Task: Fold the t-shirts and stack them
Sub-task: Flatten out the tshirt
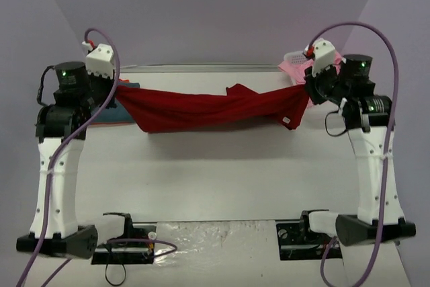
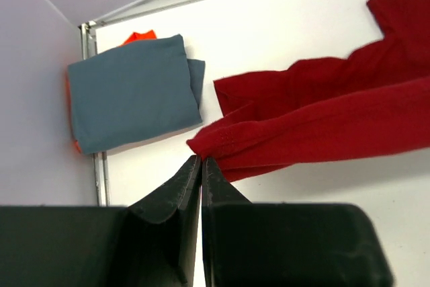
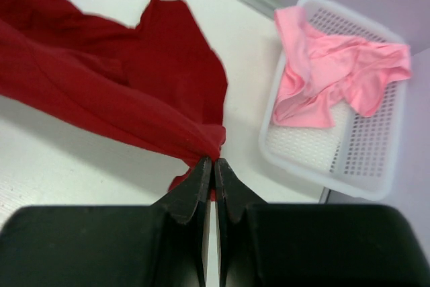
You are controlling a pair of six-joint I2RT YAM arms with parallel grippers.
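Both arms raised; dark red t-shirt [image 1: 215, 109] stretched between (sagging)

each arm has a long white link [image 1: 55, 179] that rises from a black base [image 1: 57, 241] at the table edge. the upper joints are black and round, and each one carries a small green light [image 1: 64, 70]. a purple cable [image 1: 101, 35] makes a loop over each arm and runs down along the white link. the wrist camera housing [image 1: 102, 58] is white with a small red part at its upper-left side. the gripper fingers [image 2: 171, 196] are matte black and wedge-shaped.
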